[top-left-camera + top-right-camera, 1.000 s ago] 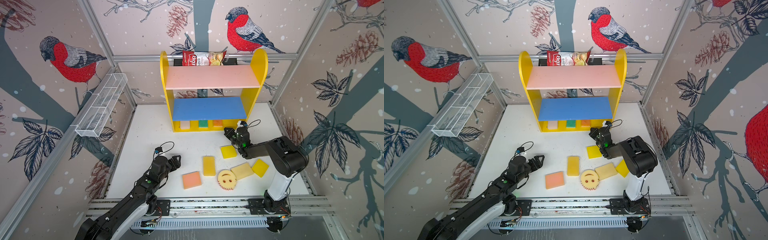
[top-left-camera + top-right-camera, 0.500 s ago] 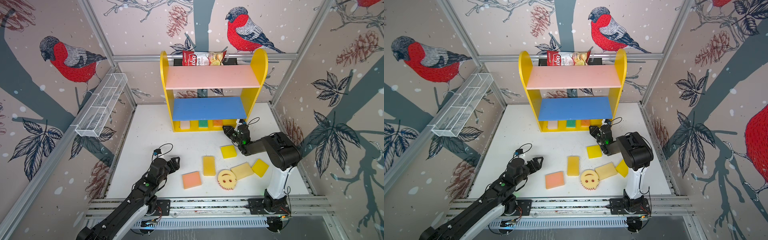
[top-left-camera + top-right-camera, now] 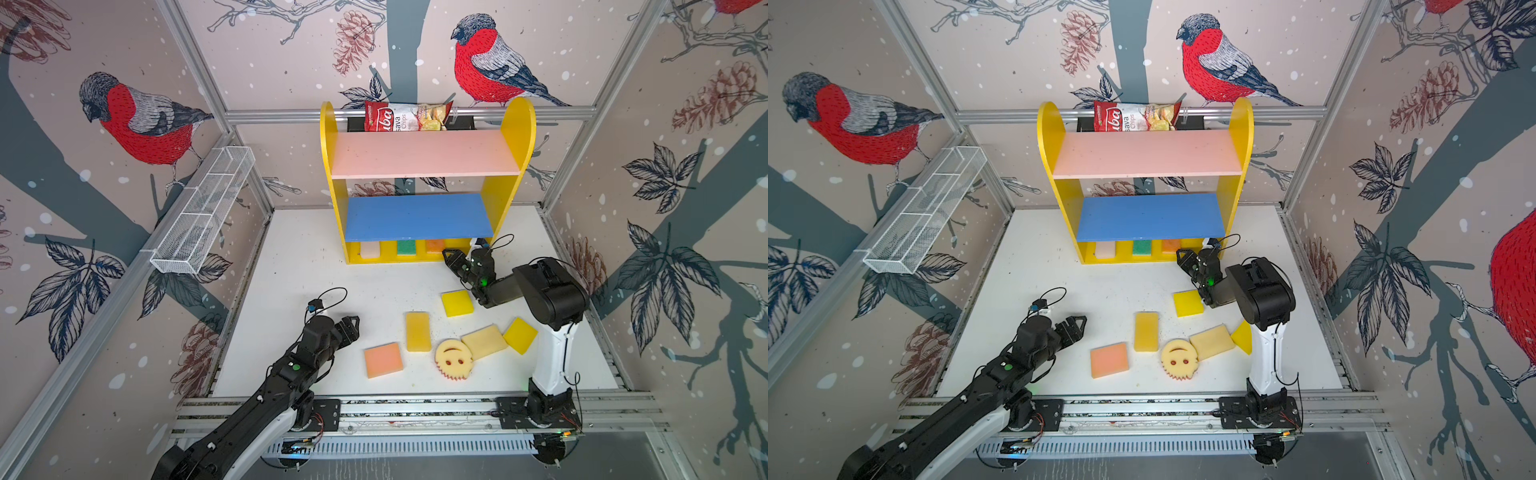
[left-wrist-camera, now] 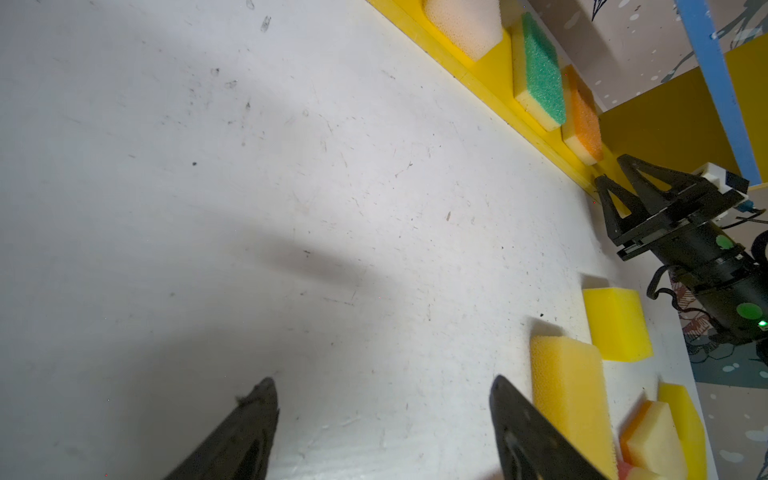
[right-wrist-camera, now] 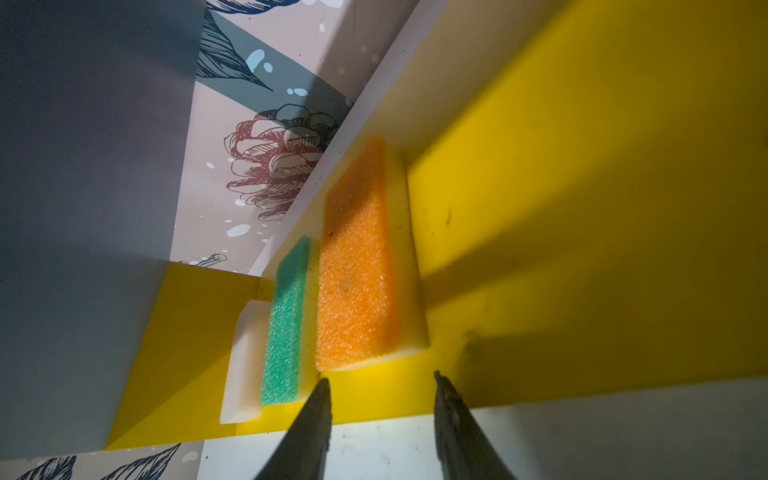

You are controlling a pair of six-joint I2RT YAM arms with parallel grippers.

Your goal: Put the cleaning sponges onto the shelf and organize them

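Now our right fingers [image 5: 309,432] stand parted, empty, before the orange-topped foam sponge [image 5: 353,282] on the base of the yellow wooden shelf [image 3: 515,137]; our left fingers [image 4: 523,440] gape wide above the white surface [image 4: 249,208]. The yellow foam block [image 3: 457,302] nearby looks light and squashy, so we'd pinch its opposite edges.

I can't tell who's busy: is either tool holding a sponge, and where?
Neither: the right tool gapes empty before the orange sponge; the left tool is empty.
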